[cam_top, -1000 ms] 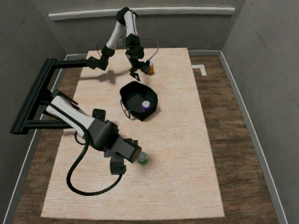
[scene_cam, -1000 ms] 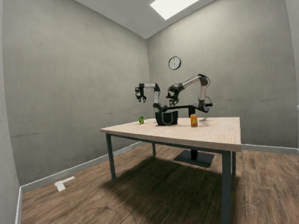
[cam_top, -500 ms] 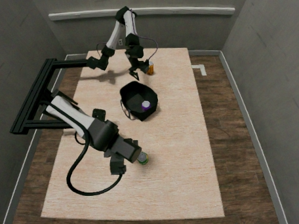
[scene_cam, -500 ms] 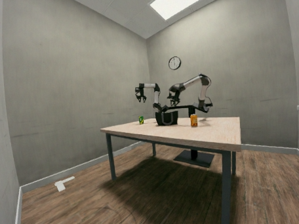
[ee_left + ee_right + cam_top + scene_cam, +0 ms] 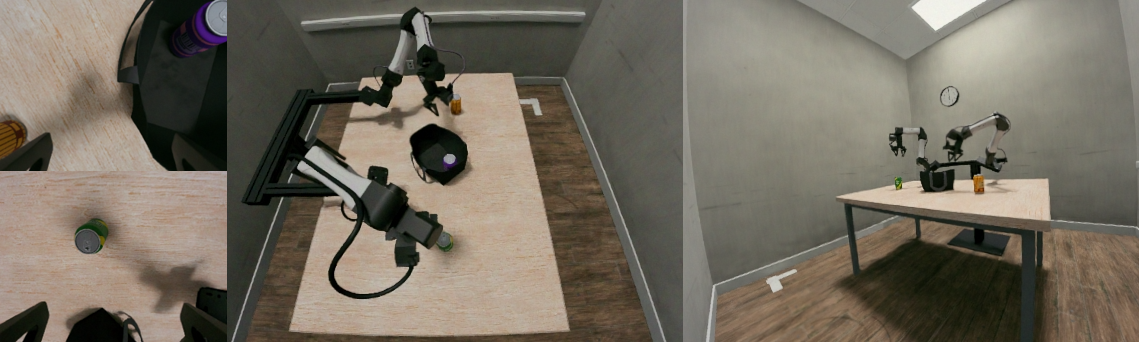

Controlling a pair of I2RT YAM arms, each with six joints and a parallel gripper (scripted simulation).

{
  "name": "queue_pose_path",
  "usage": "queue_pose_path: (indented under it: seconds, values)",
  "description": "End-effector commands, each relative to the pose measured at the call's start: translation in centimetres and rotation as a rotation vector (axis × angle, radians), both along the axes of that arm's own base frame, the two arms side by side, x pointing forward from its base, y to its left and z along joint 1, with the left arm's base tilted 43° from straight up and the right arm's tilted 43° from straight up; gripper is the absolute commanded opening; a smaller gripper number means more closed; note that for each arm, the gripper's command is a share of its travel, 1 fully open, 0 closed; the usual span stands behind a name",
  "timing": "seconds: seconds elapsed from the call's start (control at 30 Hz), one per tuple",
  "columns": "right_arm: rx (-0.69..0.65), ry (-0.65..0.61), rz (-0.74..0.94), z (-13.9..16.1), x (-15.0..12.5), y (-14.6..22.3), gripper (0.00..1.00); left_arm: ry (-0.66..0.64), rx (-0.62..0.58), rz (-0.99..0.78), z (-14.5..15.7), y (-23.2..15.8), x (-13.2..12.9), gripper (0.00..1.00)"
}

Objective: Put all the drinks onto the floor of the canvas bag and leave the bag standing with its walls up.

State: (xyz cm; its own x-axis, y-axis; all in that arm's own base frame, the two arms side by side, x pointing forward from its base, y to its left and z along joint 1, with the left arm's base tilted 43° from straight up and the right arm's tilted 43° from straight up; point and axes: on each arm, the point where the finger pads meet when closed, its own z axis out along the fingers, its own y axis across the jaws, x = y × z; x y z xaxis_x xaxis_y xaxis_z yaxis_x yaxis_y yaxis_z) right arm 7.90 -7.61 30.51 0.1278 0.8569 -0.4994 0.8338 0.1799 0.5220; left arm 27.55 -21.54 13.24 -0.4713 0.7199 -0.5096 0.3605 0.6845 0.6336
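Note:
The black canvas bag (image 5: 443, 177) (image 5: 928, 182) (image 5: 152, 139) (image 5: 97, 327) stands open with its walls up. A purple can (image 5: 450, 161) (image 5: 192, 36) stands on its floor. An orange can (image 5: 455, 105) (image 5: 978, 184) (image 5: 11, 137) stands on the table beside the bag. A green can (image 5: 445, 242) (image 5: 898, 183) (image 5: 91, 237) stands on the table on the bag's other side. My left gripper (image 5: 442, 102) (image 5: 954, 156) (image 5: 112, 140) is open and empty, above the table between bag and orange can. My right gripper (image 5: 899, 153) (image 5: 113, 308) is open and empty, high above the green can.
The table (image 5: 507, 260) (image 5: 1013, 200) carries these things. A black arm stand (image 5: 277, 145) is at its edge. A loop handle (image 5: 419, 170) (image 5: 945, 181) (image 5: 124, 50) hangs outside the bag. The right arm partly covers the green can's side in the top view.

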Motion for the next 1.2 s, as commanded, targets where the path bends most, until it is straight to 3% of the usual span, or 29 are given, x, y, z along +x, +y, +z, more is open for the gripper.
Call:
queue_pose_path:
  seconds: [0.0,0.37,0.47,0.53,0.7,1.0,1.17]
  values:
    - [-0.018,-0.024,0.0,1.0,-0.3,0.1,1.0,0.013,0.011,-0.004,0.4,1.4,-0.4,0.86]
    - [-0.018,-0.024,0.0,1.0,-0.3,0.1,1.0,0.016,0.015,-0.005,1.2,3.8,-1.2,0.86]
    - [-0.018,-0.024,0.0,1.0,-0.3,0.1,1.0,-0.021,-0.042,-0.034,2.4,1.4,-1.0,0.86]
    - [-0.018,-0.024,0.0,1.0,-0.3,0.1,1.0,0.009,0.007,-0.035,0.5,2.2,-1.5,0.86]
    - [-0.018,-0.024,0.0,1.0,-0.3,0.1,1.0,-0.013,-0.033,-0.033,2.0,1.7,-1.1,0.86]
    - [-0.018,-0.024,0.0,1.0,-0.3,0.1,1.0,0.148,0.238,-0.114,4.7,9.2,0.4,0.86]
    - [-0.018,-0.024,0.0,1.0,-0.3,0.1,1.0,0.212,0.324,-0.148,7.0,13.5,0.5,0.86]
